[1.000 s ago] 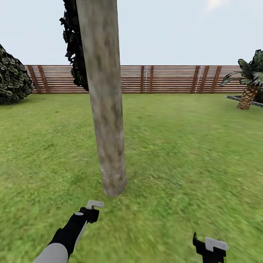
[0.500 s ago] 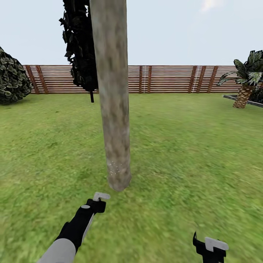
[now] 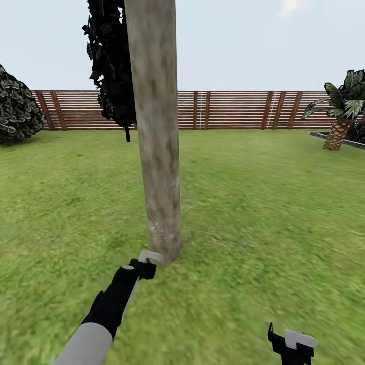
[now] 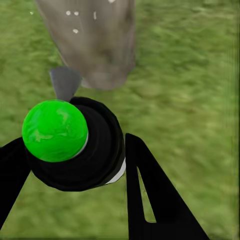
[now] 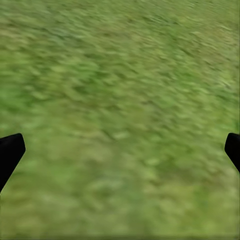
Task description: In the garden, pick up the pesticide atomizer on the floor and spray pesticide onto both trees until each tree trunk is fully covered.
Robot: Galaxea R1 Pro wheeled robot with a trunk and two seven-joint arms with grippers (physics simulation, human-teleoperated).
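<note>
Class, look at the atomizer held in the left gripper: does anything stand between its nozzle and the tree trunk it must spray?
Nothing visible does. The atomizer in the left gripper points its grey nozzle straight at the base of the tree trunk, with only grass around; a few white pesticide specks already sit there.

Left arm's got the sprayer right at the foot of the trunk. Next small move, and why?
Probably raise the left tool a little while spraying. The sprayer is clamped between its fingers, its nozzle aimed at the base of the trunk. White specks show only on a low patch there; the bark above looks bare, so coverage likely has to climb.
</note>
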